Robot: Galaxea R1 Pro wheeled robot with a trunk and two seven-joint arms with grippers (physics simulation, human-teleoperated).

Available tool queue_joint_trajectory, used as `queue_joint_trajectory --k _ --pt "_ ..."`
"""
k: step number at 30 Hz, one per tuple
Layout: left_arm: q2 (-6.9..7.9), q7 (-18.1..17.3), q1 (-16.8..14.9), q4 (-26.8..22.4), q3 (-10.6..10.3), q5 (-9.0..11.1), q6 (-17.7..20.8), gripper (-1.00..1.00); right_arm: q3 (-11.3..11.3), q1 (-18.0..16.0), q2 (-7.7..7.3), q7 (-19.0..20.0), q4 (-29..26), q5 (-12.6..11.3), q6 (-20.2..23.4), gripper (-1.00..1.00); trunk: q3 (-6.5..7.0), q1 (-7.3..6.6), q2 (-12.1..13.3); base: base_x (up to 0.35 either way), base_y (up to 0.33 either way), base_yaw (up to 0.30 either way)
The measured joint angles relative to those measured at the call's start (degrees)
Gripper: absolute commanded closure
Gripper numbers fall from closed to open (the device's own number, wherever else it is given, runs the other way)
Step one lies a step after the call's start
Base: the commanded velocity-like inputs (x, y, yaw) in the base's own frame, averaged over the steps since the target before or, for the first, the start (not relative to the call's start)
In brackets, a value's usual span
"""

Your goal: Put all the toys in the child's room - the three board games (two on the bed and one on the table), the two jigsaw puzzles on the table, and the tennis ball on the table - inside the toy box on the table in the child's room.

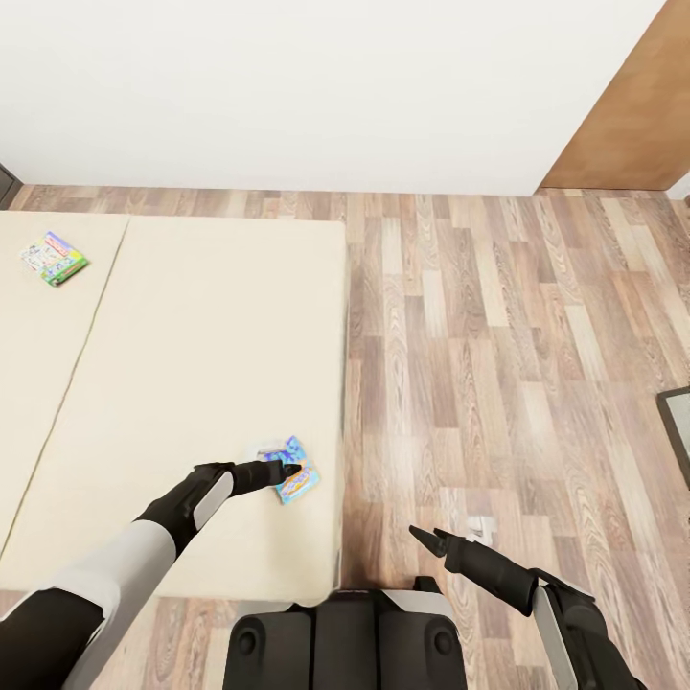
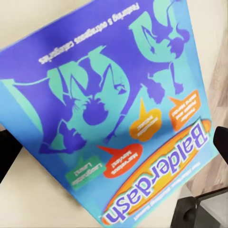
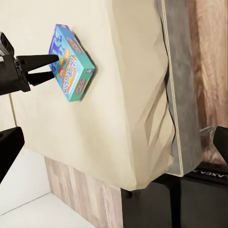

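The left end effector [image 1: 290, 471], fingers parted, reaches the blue Balderdash board game [image 1: 291, 471] on the bed [image 1: 192, 364]; next, it must clamp it.

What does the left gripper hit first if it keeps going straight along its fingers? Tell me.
Most likely the blue board game on the bed. The left gripper is open, fingertips at the box's face; whether they touch it is unclear.
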Motion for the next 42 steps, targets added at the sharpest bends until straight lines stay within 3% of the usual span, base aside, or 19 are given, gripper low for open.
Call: queue_joint_trajectory --k 42 --pt "-0.05 0.0 0.0 0.0 0.1 0.0 0.0 -1.0 0.0 0.0 0.0 0.0 0.0 0.0 0.0 -1.0 0.0 0.0 0.0 0.0 -0.049 0.0"
